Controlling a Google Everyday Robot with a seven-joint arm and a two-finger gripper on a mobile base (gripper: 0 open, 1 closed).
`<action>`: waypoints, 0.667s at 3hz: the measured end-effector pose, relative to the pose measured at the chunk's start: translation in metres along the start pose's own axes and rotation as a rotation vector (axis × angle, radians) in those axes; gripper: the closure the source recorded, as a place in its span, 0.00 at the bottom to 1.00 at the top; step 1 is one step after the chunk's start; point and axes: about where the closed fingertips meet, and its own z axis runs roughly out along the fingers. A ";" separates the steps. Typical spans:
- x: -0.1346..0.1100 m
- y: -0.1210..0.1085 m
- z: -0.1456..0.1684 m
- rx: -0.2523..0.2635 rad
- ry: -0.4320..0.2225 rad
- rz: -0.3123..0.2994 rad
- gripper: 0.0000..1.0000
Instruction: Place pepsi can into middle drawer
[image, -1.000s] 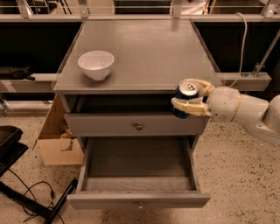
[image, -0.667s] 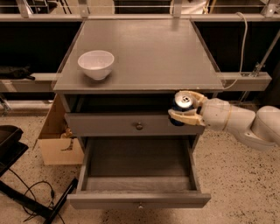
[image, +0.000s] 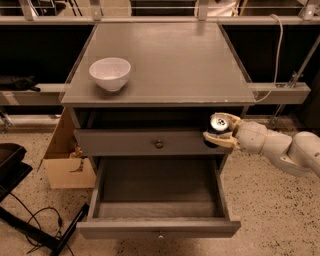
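Note:
My gripper (image: 220, 131) comes in from the right on a white arm and is shut on the pepsi can (image: 218, 124), whose silver top faces up. It holds the can in the air at the right end of the upper drawer front, above the right side of the middle drawer (image: 159, 227). The middle drawer is pulled out wide, its dark floor bare, with a small knob on its front.
A white bowl (image: 110, 73) stands on the cabinet top (image: 170, 60) at the left. The upper drawer (image: 150, 143) with a round knob is slightly out. A cardboard box (image: 65, 160) sits on the floor at the left, with cables and a dark base beside it.
My gripper has carried the can downward, from the level of the cabinet top's right edge to beside the upper drawer front.

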 end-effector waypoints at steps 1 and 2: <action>0.000 0.000 0.000 0.000 0.000 0.000 1.00; -0.003 0.001 0.010 -0.007 -0.026 0.007 1.00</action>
